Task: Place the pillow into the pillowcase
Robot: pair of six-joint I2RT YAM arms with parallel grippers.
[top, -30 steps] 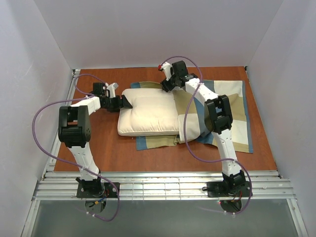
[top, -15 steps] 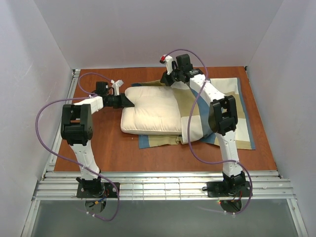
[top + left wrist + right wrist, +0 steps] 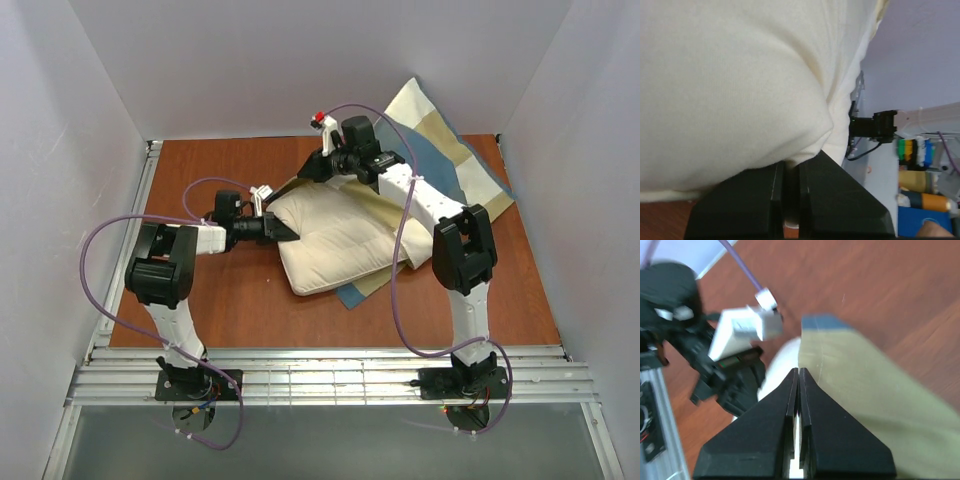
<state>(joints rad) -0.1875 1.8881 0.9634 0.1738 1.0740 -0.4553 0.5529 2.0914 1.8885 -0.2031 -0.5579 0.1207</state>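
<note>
The cream pillow [image 3: 340, 240] lies skewed in the middle of the table, its right part under the pillowcase [image 3: 440, 130]. My left gripper [image 3: 288, 231] is shut on the pillow's left corner. In the left wrist view the pillow [image 3: 730, 85] fills the left and upper part of the frame and a fold of it is pinched in the left gripper [image 3: 791, 167]. My right gripper [image 3: 303, 175] is shut on the pillowcase's tan edge, held above the pillow's far left corner. The right wrist view shows the right gripper [image 3: 798, 371] closed beside the tan pillowcase [image 3: 865, 390], with the white pillow [image 3: 782, 357] beneath.
The pillowcase's far right end rears up against the back wall [image 3: 300, 60]. The brown table [image 3: 230, 300] is bounded by white walls on three sides and a metal rail [image 3: 330, 375] at the near edge. My left arm [image 3: 735, 355] lies close under the right gripper.
Both grippers have shut. The right one rose with the pillowcase edge, so the cloth's right end lifted up the back wall. The left gripper and the pillow shifted right and the pillow turned.
</note>
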